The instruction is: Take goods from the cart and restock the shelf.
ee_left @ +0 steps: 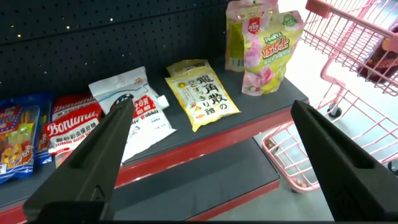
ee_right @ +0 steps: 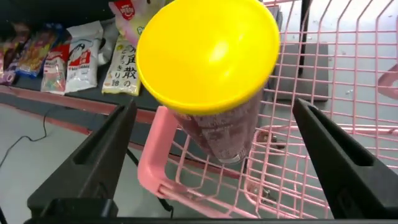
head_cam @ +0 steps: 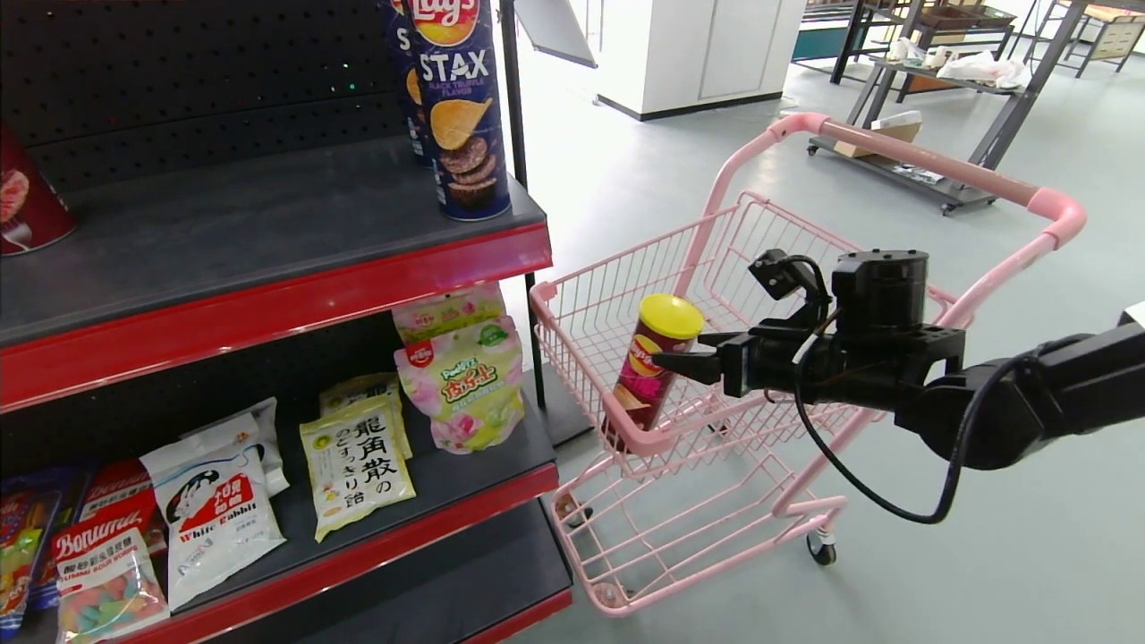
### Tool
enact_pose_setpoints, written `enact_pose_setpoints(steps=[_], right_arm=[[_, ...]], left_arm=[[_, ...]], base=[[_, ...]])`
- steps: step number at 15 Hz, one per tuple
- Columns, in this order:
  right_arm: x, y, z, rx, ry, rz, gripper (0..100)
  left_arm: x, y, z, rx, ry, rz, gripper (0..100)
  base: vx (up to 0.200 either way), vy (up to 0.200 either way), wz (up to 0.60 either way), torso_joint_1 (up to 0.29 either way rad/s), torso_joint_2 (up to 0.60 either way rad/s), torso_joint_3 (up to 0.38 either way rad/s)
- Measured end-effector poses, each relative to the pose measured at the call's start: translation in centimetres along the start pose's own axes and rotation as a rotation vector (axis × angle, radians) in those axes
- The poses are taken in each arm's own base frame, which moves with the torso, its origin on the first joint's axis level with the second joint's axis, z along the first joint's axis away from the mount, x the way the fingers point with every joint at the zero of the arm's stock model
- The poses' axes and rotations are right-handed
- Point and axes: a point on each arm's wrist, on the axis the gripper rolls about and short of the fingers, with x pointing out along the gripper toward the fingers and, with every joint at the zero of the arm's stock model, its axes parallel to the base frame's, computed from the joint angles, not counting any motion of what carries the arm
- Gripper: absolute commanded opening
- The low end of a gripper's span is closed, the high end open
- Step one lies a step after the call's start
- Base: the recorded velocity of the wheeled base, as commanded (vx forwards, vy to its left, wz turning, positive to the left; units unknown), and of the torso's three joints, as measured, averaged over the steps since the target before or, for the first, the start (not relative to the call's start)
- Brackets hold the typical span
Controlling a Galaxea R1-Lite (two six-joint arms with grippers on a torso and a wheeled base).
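Note:
A maroon chip can with a yellow lid stands tilted in the front corner of the pink cart. My right gripper is level with the can's upper part, coming from the cart's side. In the right wrist view it is open, one finger on each side of the can, apart from it. My left gripper is open with nothing in it, in front of the lower shelf. A tall blue chip can stands at the right end of the upper shelf.
Candy bags lie and lean on the lower shelf; a green-pink pouch stands at its right end. A red can is at the upper shelf's left. The upper shelf's middle is bare. Metal racks stand far behind the cart.

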Motion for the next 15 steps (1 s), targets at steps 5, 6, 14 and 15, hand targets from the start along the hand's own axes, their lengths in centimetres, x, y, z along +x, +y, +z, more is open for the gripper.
enact_pose_setpoints(steps=[5,6,14,15], right_arm=[[3.8,-0.2,-0.8,-0.046,0.003,0.020,100],[4.5,-0.5,-1.0,-0.053,-0.010,0.020,100],[6.6,-1.5,-2.2,0.020,-0.017,-0.033,0],[6.3,-1.4,-1.8,0.016,-0.027,-0.041,0]], left_arm=[[0.0,0.0,0.0,0.000,0.000,0.000,100],[0.0,0.0,0.0,0.000,0.000,0.000,100],[0.0,0.0,0.0,0.000,0.000,0.000,100],[0.0,0.0,0.0,0.000,0.000,0.000,100]], base=[[0.000,0.000,0.00,0.000,0.00,0.000],[0.000,0.000,0.00,0.000,0.00,0.000],[0.000,0.000,0.00,0.000,0.00,0.000],[0.000,0.000,0.00,0.000,0.00,0.000]])
